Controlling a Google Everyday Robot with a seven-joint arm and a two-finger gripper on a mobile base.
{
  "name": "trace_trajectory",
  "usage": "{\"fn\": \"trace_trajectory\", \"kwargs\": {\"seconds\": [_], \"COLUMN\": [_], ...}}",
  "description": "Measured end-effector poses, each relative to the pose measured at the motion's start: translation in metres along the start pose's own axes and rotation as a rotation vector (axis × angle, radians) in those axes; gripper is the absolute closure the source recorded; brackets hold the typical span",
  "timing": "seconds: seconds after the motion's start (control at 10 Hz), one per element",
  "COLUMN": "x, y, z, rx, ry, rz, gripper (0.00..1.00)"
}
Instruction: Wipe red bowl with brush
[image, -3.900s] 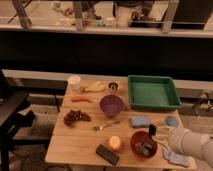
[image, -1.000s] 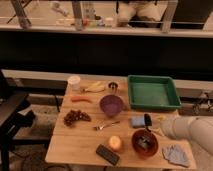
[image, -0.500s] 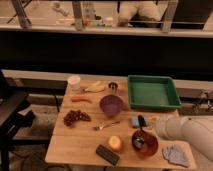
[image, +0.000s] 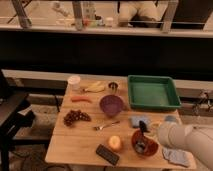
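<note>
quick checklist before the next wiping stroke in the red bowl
1. Brush head down in the red bowl, handle sticking up: ok
2. Gripper over the bowl's right side, by the brush handle: ok
3. Firm hold on the brush: cannot tell
4. Red bowl upright on the table: ok
5. Orange fruit apart from the bowl's left side: ok, though close
</note>
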Motion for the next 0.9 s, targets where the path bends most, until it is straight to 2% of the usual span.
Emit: {"fn": "trace_trajectory", "kwargs": {"seconds": [0.5, 0.7, 0.9], "x": [0.022, 0.023, 0.014], "y": [-0.019, -0.028, -0.033], "z": [0.002, 0.011, 0.024], "rx": [0.007, 0.000, -0.016], "ry": [0.041, 0.052, 0.051], "rz": [0.038, 0.042, 0.029], "gripper": [0.98, 0.98, 0.98]}}
